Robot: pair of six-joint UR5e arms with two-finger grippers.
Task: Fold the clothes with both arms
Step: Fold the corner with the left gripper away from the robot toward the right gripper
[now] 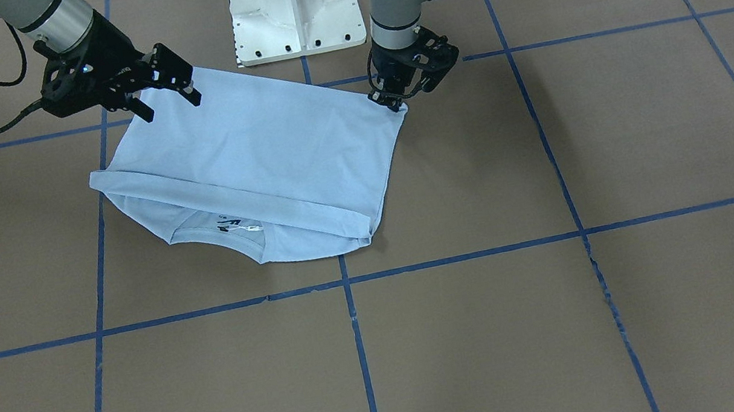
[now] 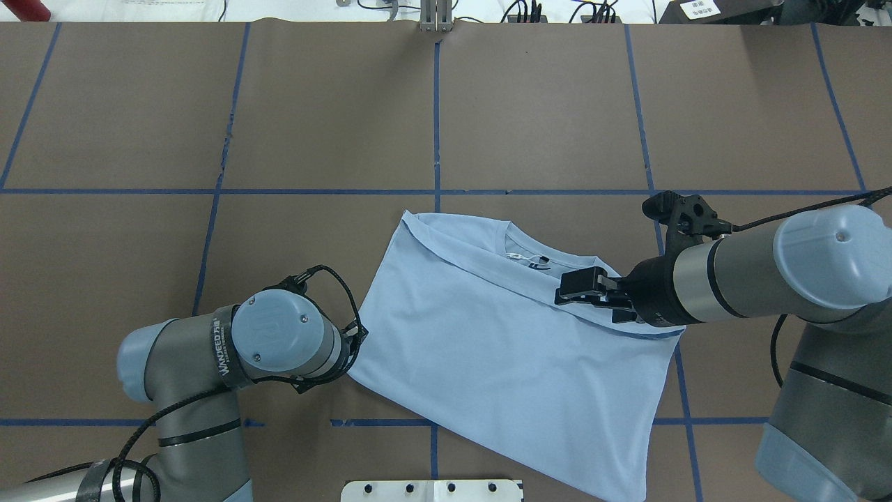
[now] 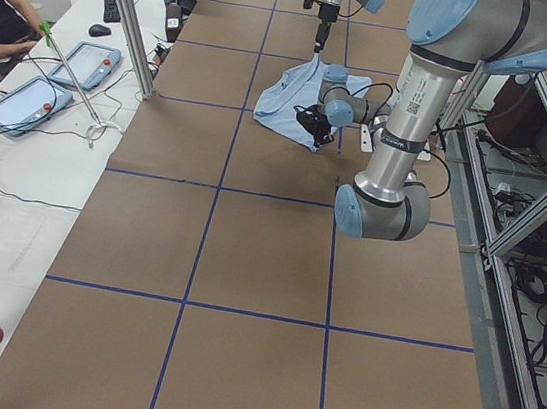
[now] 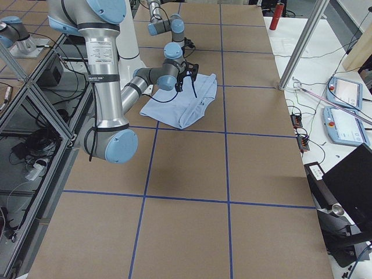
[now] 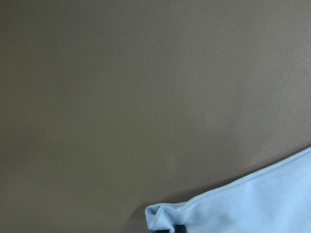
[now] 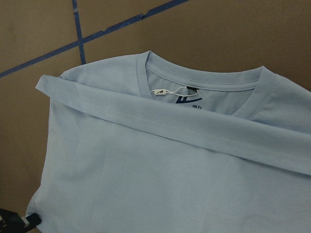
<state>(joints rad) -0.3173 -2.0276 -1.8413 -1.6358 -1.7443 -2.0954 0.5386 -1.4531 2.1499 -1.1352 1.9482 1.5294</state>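
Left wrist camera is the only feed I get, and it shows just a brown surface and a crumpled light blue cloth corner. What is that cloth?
Observer: It is one corner of a light blue T-shirt that is folded over itself, its hem lying across just under the collar.
Visitor: Why is the corner crumpled?
Observer: The left gripper is pinching it, fingers closed on the fabric.
Visitor: And the other arm?
Observer: The right gripper is above the shirt's opposite side with its fingers apart, holding nothing.
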